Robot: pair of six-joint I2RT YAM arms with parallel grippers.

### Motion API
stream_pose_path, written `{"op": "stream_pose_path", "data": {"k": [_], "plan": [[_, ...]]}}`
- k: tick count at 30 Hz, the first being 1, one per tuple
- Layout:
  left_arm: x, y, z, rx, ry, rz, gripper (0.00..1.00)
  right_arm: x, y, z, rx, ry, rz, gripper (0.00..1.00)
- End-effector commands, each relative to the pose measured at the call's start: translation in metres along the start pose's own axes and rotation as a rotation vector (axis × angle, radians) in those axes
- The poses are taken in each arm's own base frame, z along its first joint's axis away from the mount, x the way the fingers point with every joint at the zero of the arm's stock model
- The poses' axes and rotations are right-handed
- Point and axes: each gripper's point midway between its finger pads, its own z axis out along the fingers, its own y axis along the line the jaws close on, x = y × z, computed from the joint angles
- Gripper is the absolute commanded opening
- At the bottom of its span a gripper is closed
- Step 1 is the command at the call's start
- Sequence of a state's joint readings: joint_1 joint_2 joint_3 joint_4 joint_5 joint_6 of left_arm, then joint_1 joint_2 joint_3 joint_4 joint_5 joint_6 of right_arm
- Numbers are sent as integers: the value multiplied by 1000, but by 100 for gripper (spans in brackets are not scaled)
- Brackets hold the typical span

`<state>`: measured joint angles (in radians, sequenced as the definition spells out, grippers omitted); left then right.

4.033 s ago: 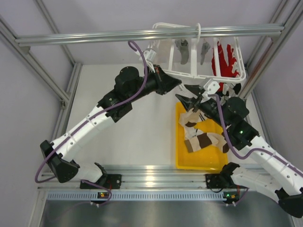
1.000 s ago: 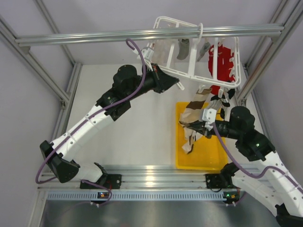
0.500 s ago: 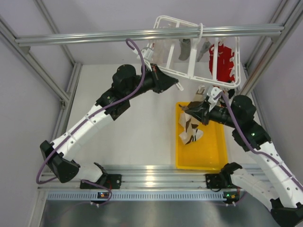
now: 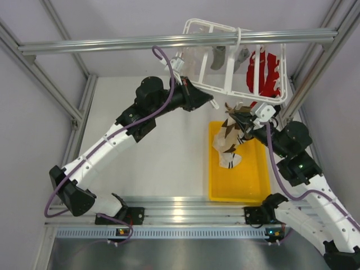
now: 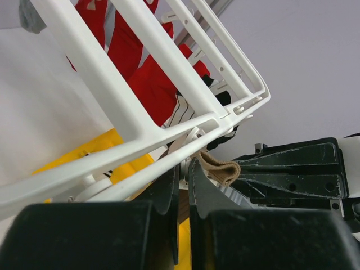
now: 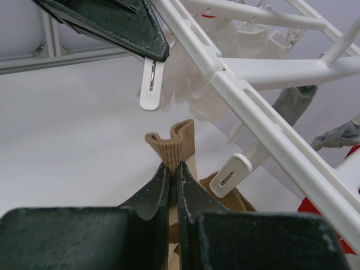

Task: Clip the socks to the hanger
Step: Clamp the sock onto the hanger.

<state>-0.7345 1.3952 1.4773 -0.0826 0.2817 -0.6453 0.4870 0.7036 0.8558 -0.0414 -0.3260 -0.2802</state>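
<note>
Pinching the folded tan cuff of one sock [image 6: 171, 143] in the right gripper [image 6: 171, 166], jaws pressed tight on the fabric with no gap showing. Presenting that cuff edge-up just under the hanger [image 6: 264, 126], between an upper clip [image 6: 151, 84] and a lower clip [image 6: 232, 174], likely so as to be offering a thin edge to a clip mouth. Letting the rest trail down toward the yellow tray [image 4: 242, 185]. From the top view, not managing to tell one sock from several in the hanging bunch.

Reaching in from the opposite side with the left gripper [image 5: 184, 169], jaws drawn almost together, only a dark sliver between. Pinching a clip of the near rail between the tips. Probably steadying the frame or working that clip. Keeping the frame canted, left corner high, which is bringing the near-rail clips toward the raised cuff.

Noting a red garment [image 4: 264, 70] hanging on the far side.

Against half a second back: carrying the cuff higher and closer to the rail, lifting the bunch further out of the tray. Against four seconds back: hanging the socks gathered from the grip instead of leaving them spread flat in the tray, tilting the hanger rather than leaving it near level, holding the left gripper at much the same spot.
</note>
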Motion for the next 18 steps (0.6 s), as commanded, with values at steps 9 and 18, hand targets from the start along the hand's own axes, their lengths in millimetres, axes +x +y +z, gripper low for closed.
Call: {"op": "stream_pose_path", "data": {"k": [9, 18], "plan": [[-4, -25, -1, 119, 5, -34, 0, -15, -4, 21, -8, -51, 10, 0], [0, -25, -3, 126, 18, -35, 0, -18, 3, 26, -54, -46, 72, 0]]}}
